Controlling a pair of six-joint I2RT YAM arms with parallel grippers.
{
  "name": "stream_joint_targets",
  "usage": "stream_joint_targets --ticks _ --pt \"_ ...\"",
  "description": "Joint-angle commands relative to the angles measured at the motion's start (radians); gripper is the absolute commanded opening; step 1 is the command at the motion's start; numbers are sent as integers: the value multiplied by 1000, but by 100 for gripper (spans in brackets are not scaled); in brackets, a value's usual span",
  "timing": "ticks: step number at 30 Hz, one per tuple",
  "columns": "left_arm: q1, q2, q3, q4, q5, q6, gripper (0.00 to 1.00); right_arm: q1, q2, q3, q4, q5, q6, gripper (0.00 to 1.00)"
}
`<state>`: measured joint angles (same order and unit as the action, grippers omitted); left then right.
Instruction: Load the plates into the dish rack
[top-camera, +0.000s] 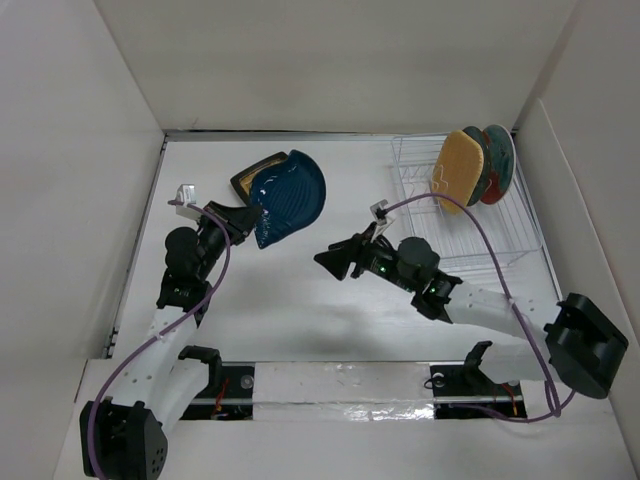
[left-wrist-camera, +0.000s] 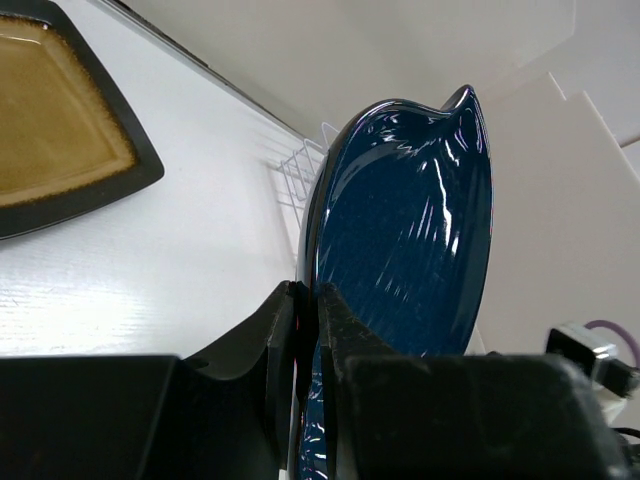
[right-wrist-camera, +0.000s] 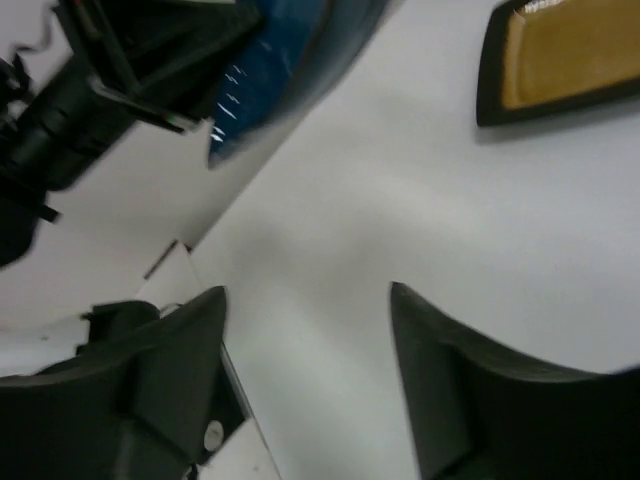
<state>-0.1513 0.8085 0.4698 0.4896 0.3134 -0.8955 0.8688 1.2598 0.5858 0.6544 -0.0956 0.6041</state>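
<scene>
My left gripper (top-camera: 252, 219) is shut on the edge of the glossy blue plate (top-camera: 289, 196) and holds it above the table; in the left wrist view the plate (left-wrist-camera: 410, 240) stands on edge between my fingers (left-wrist-camera: 345, 330). The black-rimmed square plate with the mustard centre (top-camera: 246, 180) lies flat on the table behind it, also in the left wrist view (left-wrist-camera: 60, 130) and the right wrist view (right-wrist-camera: 560, 55). The tan wooden plate (top-camera: 459, 168), the dark teal plate (top-camera: 481, 165) and the red plate (top-camera: 498, 160) stand in the white wire dish rack (top-camera: 470, 235). My right gripper (top-camera: 325, 260) is open and empty, pointing left at mid-table.
White walls enclose the table on the left, back and right. The rack sits at the back right corner. The blue plate and the left arm show at the top left of the right wrist view (right-wrist-camera: 270, 70).
</scene>
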Motion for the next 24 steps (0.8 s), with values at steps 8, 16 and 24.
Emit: stream_joint_targets --ticks 8,16,24 --pt "-7 -55 41 188 6 -34 0 -1 41 235 -42 131 -31 95" --pt "-7 -43 -3 233 47 -65 0 -11 245 338 39 172 3 91" --pt "-30 -42 -79 268 62 -106 0 -21 320 413 123 238 28 26"
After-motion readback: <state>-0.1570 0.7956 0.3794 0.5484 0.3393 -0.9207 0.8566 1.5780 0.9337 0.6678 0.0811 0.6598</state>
